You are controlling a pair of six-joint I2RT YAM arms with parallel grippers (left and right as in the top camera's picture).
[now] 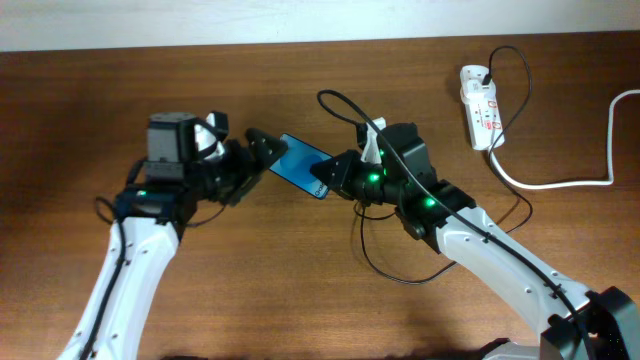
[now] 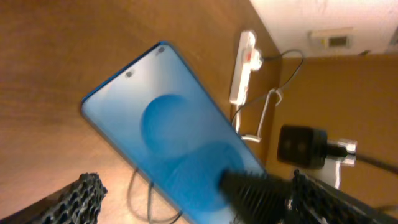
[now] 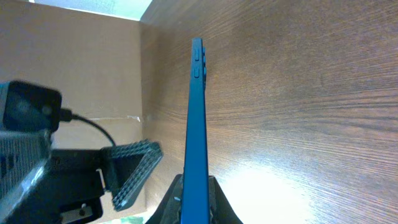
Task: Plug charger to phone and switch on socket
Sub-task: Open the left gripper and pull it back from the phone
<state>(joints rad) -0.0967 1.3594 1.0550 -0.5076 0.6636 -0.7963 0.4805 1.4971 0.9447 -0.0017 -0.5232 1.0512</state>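
Note:
The phone, with its blue screen, is held over the middle of the table. My right gripper is shut on its lower end; the right wrist view shows the phone edge-on between the fingers. My left gripper is open at the phone's other end. In the left wrist view its fingers stand wide apart, with my right gripper's finger lying over the screen. The white socket lies at the back right. The charger's black cable runs from it and loops under my right arm; its connector tip is hidden.
The socket's thick white cord runs off to the right edge. The socket also shows in the left wrist view. A loop of black cable lies on the wood in front of the right arm. A pale wall bounds the table's far side.

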